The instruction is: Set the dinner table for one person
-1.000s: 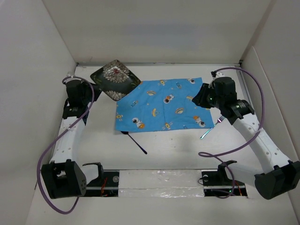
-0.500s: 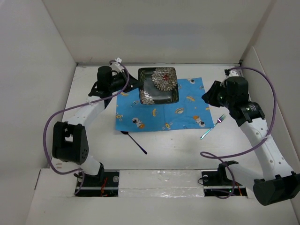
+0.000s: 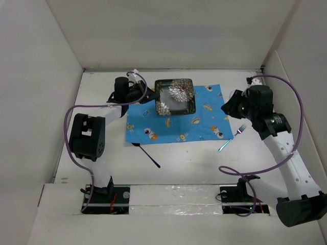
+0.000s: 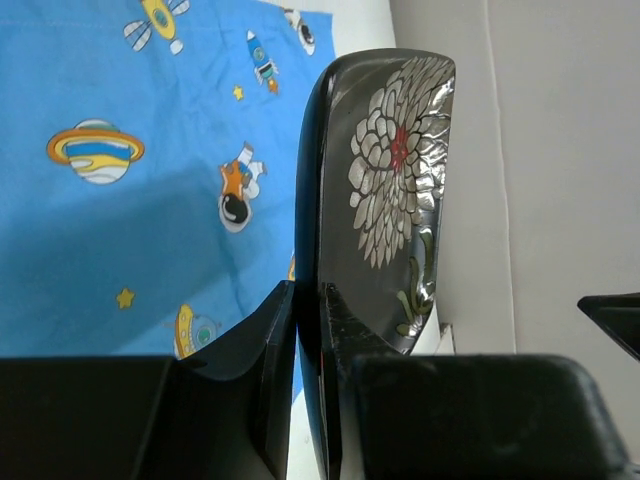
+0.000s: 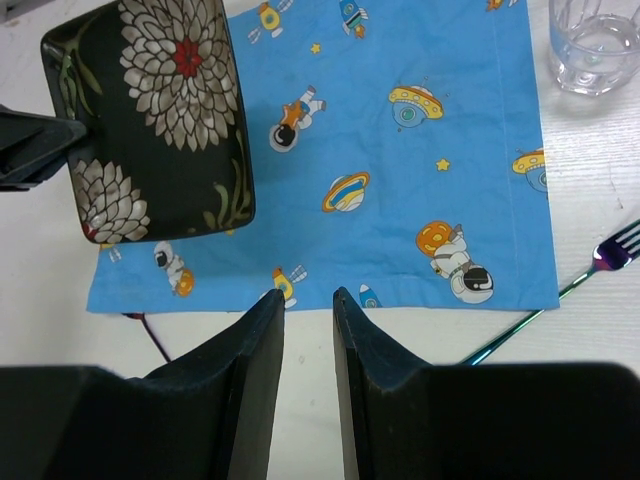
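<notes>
Our left hand (image 4: pixel 310 310) is clamped on the rim of the flowered plate (image 3: pixel 175 96), above the blue cloth (image 3: pixel 204 122) at the centre of the white worktop (image 3: pixel 184 163), which fills the middle of the frame. With such a thin edge grip, the plate may tilt and slip. Our right hand (image 5: pixel 308 300) hovers at the right, fingers apart, empty.

You had bare dinner table (image 3: pixel 191 164) across the frame's lower middle; the fork (image 3: pixel 232 138) at right, dark utensil (image 3: pixel 148 154) lower left and plate (image 3: pixel 175 96) upper centre stood as obstacles.
</notes>
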Controlling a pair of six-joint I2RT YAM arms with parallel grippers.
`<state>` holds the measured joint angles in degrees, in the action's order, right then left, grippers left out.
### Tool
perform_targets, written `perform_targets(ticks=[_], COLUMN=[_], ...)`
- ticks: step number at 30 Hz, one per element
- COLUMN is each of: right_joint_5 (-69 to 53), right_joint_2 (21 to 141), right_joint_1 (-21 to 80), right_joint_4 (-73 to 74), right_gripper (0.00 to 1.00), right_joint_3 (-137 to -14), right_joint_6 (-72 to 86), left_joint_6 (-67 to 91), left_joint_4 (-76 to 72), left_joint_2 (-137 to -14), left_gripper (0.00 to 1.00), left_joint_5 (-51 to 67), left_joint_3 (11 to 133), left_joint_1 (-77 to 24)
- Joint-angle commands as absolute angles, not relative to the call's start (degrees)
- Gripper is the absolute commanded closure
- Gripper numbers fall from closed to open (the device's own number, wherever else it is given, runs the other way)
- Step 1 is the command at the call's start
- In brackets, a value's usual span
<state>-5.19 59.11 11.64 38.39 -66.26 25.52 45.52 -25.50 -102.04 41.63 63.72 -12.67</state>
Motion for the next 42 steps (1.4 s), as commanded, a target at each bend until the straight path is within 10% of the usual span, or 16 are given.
perform_targets(ticks=[1, 42], right_joint_5=[-6.2, -3.1], right_joint_2=[57.9, 55.5], right_joint_1=[11.3, 11.3], right_joint_4=[38.3, 39.1], right_gripper=[0.68, 0.66], right_joint_3=[-66.2, -61.1], right_joint_6=[25.8, 27.9], left_joint_6=[50.6, 45.2], left_joint_4=[-40.2, -33.8], left_joint_2=[-101.8, -115.5], left_gripper=[1.00, 0.91], left_joint_5=[45.9, 45.4], left_joint_3=[64.6, 64.2], left_joint_1=[-13.4, -13.4])
